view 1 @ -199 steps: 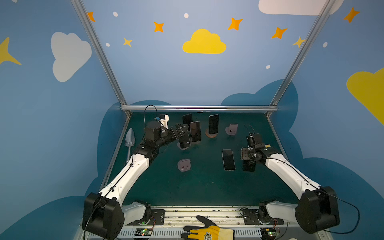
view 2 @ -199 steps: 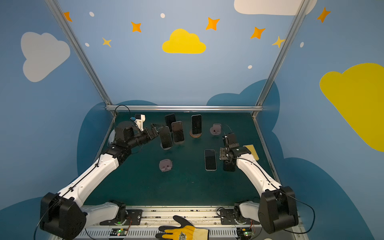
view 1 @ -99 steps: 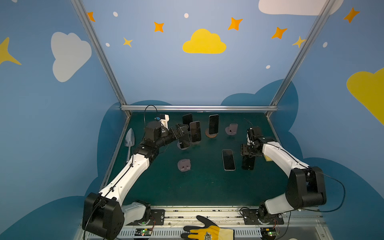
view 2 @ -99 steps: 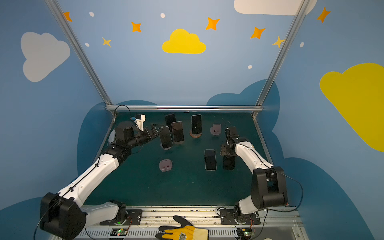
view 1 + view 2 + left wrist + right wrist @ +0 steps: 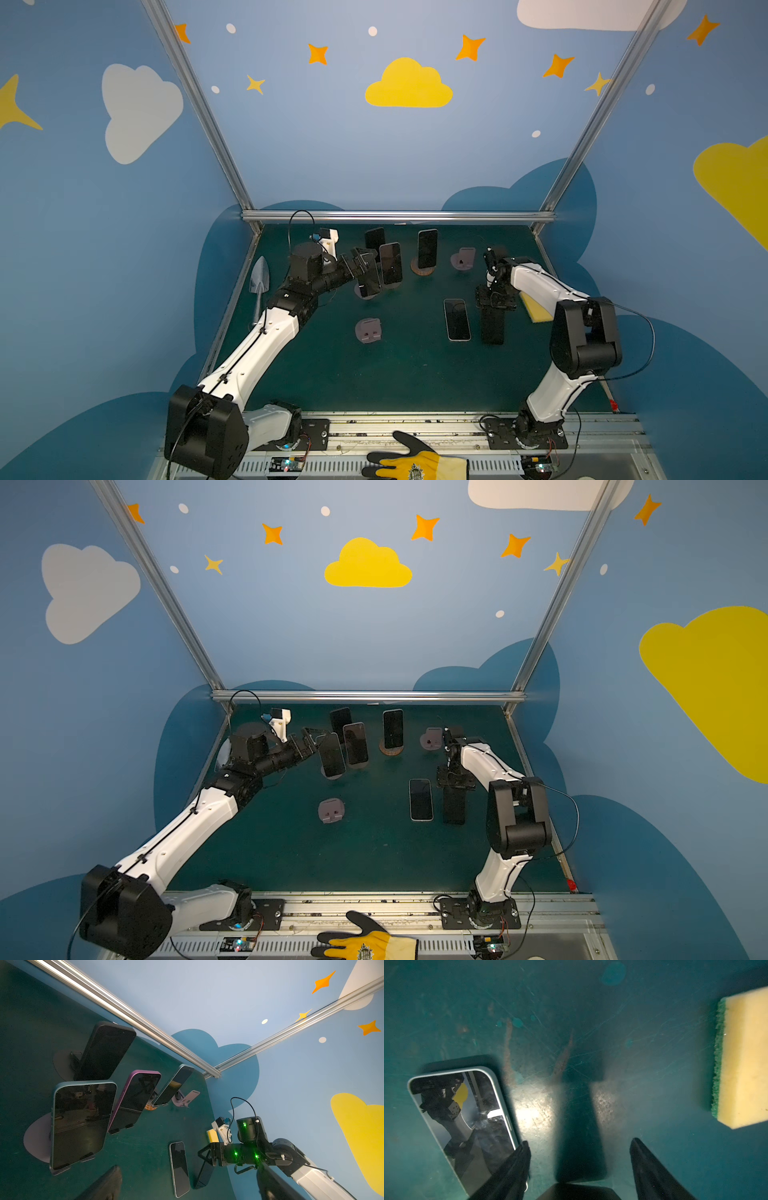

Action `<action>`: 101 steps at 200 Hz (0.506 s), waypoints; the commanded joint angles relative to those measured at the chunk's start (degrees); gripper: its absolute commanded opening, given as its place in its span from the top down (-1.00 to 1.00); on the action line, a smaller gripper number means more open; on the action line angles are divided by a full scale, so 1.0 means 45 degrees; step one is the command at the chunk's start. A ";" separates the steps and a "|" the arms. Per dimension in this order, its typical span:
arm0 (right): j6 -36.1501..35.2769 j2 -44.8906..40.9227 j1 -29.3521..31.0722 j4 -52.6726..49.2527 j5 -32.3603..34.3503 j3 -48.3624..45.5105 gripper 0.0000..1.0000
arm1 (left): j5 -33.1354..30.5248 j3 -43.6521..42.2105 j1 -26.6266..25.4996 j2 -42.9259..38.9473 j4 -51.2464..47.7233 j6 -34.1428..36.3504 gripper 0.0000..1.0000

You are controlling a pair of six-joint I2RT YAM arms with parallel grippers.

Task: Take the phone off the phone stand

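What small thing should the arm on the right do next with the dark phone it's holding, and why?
Probably the right gripper should ease down and lay the dark phone flat on the green table, then let go. The phone hangs upright in the closed jaws, clear of every stand, with bare table beneath it beside the light-edged phone lying flat.

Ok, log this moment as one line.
left gripper open, near teal phone on its stand | right gripper holding dark phone beside flat phone | status: teal phone not yet gripped
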 commanded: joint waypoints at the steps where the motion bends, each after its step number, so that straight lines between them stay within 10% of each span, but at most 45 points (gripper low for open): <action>1: -0.0219 0.0487 -0.0038 -0.0458 -0.0240 0.0476 -0.20 | -0.0006 0.0059 -0.0046 -0.0007 0.0084 0.0249 -1.00; 101: -0.1050 0.2381 0.0001 -0.0944 -0.1156 0.2035 -0.28 | 0.0090 0.0081 -0.0027 0.0189 0.0143 0.0199 -1.00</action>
